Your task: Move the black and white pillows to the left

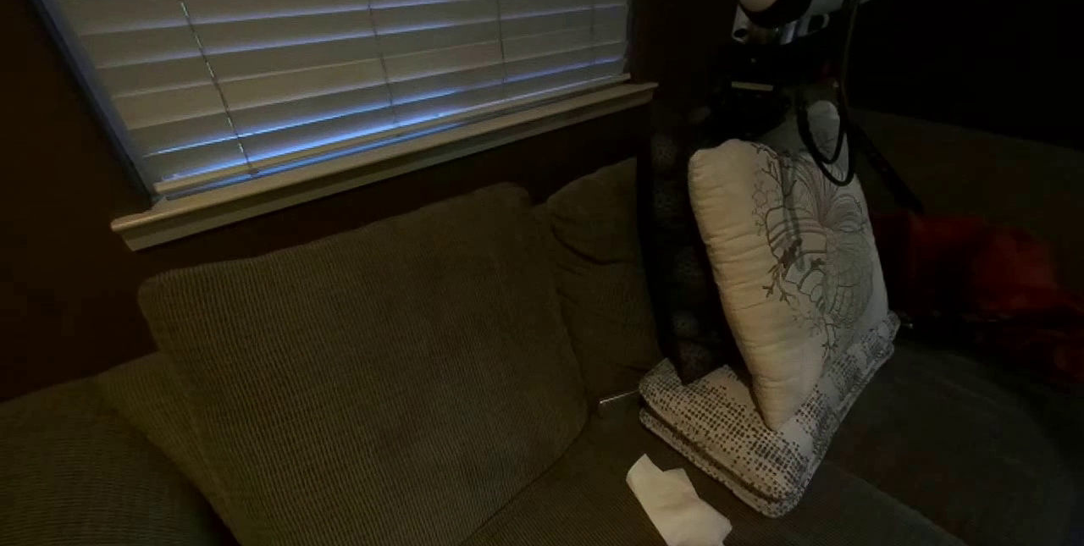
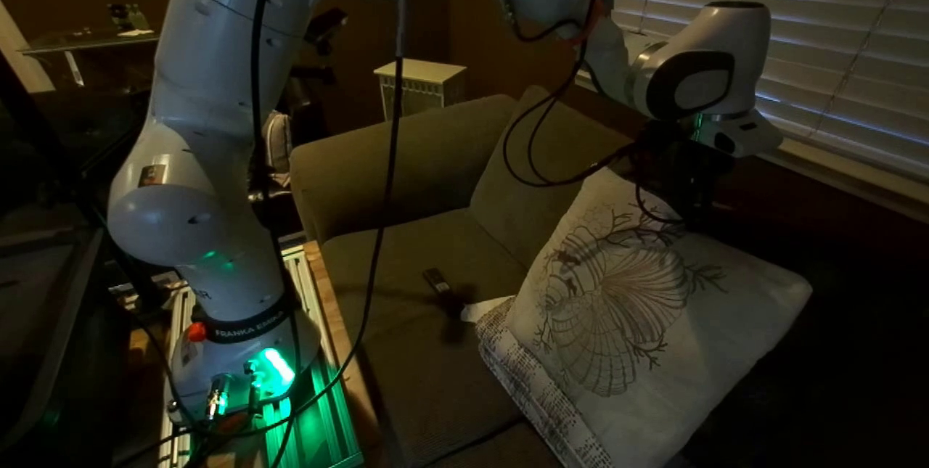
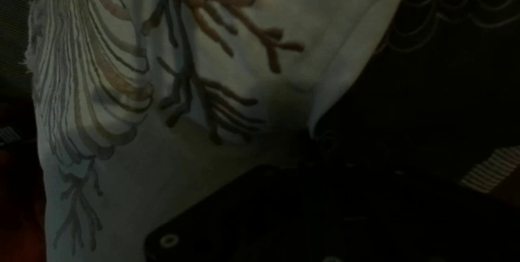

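Plump white pillow (image 1: pixel 796 275), shell-and-branch printed, leans beside pale-patterned black pillow (image 1: pixel 688 275).
The gripper (image 2: pixel 699 208) is pressed together at the white edge, any hold hidden.

White pillow (image 3: pixel 183 75) with dark branching print fills ten o'clock, black pillow (image 3: pixel 438 59) at two, closed jaws at five.

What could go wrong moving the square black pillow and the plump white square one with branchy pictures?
The pincer is shut at the tops of the white pillow and black pillow, but it's too dark to tell whether it grips both, so one might stay behind.
Both seem to stand on a greyish-white pillow with a fine dense pattern, which could slide and topple them.
A thin black cable loop hangs in front of the white pillow and might snag.
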Motion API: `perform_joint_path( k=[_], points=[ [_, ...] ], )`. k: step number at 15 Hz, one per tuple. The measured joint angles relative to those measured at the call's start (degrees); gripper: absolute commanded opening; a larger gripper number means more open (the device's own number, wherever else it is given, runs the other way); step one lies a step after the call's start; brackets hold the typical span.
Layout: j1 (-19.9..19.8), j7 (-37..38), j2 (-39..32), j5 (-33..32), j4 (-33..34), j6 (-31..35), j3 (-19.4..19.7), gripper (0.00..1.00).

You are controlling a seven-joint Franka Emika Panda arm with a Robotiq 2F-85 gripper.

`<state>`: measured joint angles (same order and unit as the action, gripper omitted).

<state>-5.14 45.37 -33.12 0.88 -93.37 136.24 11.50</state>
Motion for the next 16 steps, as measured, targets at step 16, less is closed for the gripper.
perform_joint_path(
  k=[16],
  points=[
    [0.2,2.8,4.1,3.2,0.5,-10.6,-0.9,0.01]
  ],
)
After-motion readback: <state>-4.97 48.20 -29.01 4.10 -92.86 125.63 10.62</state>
